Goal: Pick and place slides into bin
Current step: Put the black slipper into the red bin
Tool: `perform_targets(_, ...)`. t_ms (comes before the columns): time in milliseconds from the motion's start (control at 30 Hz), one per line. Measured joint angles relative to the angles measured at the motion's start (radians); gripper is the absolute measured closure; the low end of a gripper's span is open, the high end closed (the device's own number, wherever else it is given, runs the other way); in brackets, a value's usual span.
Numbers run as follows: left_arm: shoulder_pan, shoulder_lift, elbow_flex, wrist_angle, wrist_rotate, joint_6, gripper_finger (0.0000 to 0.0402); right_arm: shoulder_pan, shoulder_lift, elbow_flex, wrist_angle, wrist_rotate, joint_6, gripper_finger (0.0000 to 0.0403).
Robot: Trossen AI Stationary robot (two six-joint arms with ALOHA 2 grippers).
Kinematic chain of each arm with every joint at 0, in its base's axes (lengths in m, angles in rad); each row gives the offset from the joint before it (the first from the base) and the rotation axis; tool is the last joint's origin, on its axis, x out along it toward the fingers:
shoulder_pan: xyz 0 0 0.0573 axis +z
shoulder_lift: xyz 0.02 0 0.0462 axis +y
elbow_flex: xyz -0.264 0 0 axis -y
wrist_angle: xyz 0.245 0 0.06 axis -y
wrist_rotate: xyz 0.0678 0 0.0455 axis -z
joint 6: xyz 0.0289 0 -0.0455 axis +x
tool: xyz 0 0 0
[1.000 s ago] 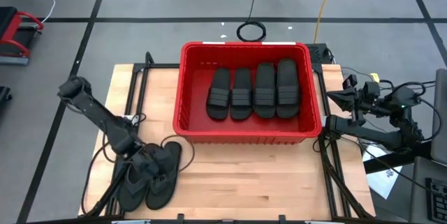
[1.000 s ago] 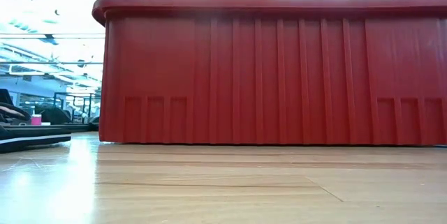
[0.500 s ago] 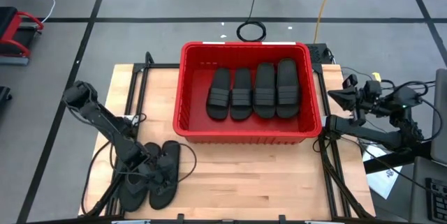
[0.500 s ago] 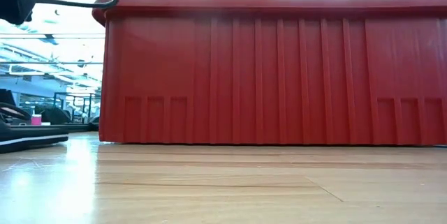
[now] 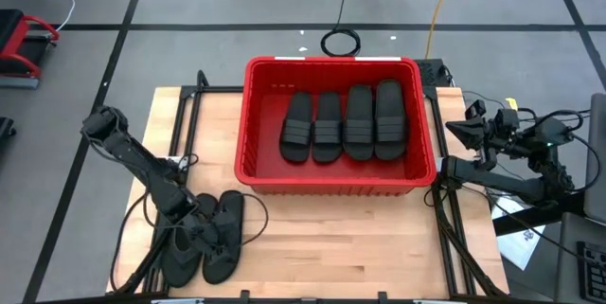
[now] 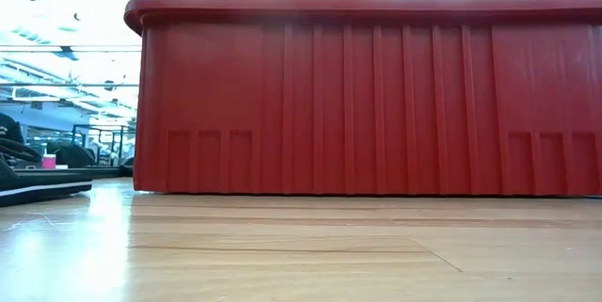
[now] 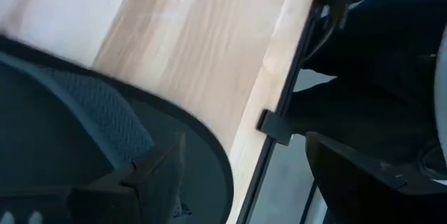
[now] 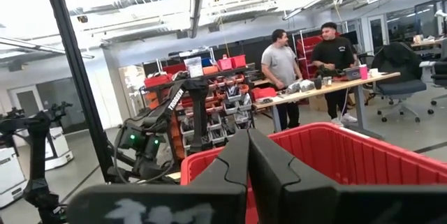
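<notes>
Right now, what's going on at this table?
A two-arm robot is loading slides into the red bin. Four slides already lie side by side inside it. The left claw is open and down over the thong-strap pair on the table's near-left corner, nothing gripped yet. The right claw is shut and parked off the table's right edge beside the bin. Two people stand at a bench in the room beyond.

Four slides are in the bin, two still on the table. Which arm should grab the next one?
Left. Its open gripper is already down over the two thong slides at the table's front left corner. The right gripper waits shut beyond the red bin.
</notes>
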Motion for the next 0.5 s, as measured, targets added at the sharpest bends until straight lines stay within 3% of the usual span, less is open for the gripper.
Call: perform_targets(500, 0.041, -0.029, -0.002, -0.27, -0.011, 0.006, 0.0108, 0.0, 0.0, 0.0, 0.012, -0.003, 0.0, 0.0403)
